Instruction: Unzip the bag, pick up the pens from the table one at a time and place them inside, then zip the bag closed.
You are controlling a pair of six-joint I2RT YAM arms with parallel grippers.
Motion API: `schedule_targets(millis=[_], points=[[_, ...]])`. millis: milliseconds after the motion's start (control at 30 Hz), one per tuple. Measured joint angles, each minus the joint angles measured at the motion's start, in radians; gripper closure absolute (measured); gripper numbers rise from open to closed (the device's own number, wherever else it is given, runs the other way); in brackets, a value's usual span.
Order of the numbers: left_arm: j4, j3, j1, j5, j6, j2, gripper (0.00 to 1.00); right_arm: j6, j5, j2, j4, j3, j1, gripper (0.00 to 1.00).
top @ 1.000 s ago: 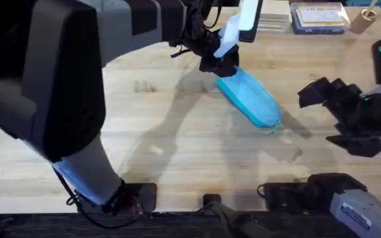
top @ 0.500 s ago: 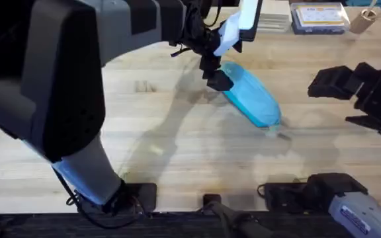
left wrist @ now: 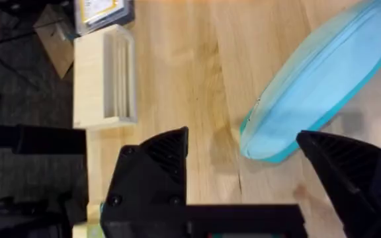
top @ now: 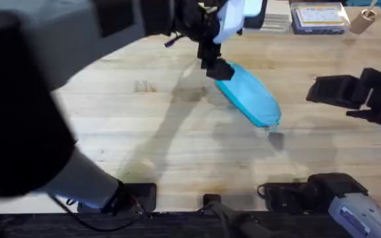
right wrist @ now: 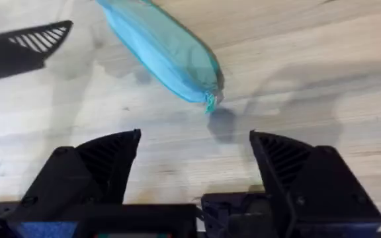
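The bag point(top: 249, 94) lay on the table point(top: 177, 145) a little right of the middle, running diagonally from its far-left end to its near-right end. Its zip looked closed along the length seen from the left wrist camera, and the small teal pull tab point(right wrist: 210, 102) hung at the near-right end.

The left gripper point(top: 215, 68) hung over the bag's far-left end, reaching in from the large dark arm that crossed the upper left of the overhead view. From the left wrist camera its fingers point(left wrist: 152, 173) stood wide apart, with the end of the bag point(left wrist: 323, 82) between them and bare wood underneath; nothing was clamped. Whether either finger touched the fabric could not be told.

The right gripper point(top: 349, 96) hovered at the right side of the table, well apart from the bag. From the right wrist camera its fingers point(right wrist: 104, 165) were also spread wide and held nothing, with the bag's tab end point(right wrist: 167, 46) lying on the wood beyond them.
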Motion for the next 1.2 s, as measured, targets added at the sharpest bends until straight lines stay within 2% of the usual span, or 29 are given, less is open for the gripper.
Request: schedule_targets(millis=[200,433,467,767,967,1200], points=[[-0.095,0.006,0.026,-0.009,-0.062,-0.133,0.008,-0.022,-0.007,-0.034,-0.005,0.001,0.041,0.005],[-0.240,0.006,0.108,-0.016,-0.160,-0.232,0.008,-0.021,-0.007,-0.042,-0.043,0.013,0.087,0.005],[-0.304,0.006,0.152,-0.016,-0.223,-0.292,0.008,-0.013,-0.007,-0.042,-0.074,0.014,0.108,0.005],[-0.444,0.006,0.286,-0.034,-0.453,-0.439,0.008,0.021,-0.010,-0.042,-0.162,0.016,0.159,0.005],[-0.577,0.006,0.330,-0.075,-0.621,-0.441,0.008,0.025,-0.011,-0.042,-0.175,0.023,0.175,0.005],[-0.714,0.006,0.335,-0.095,-0.703,-0.441,0.008,0.029,-0.011,-0.042,-0.175,0.023,0.177,0.004]])
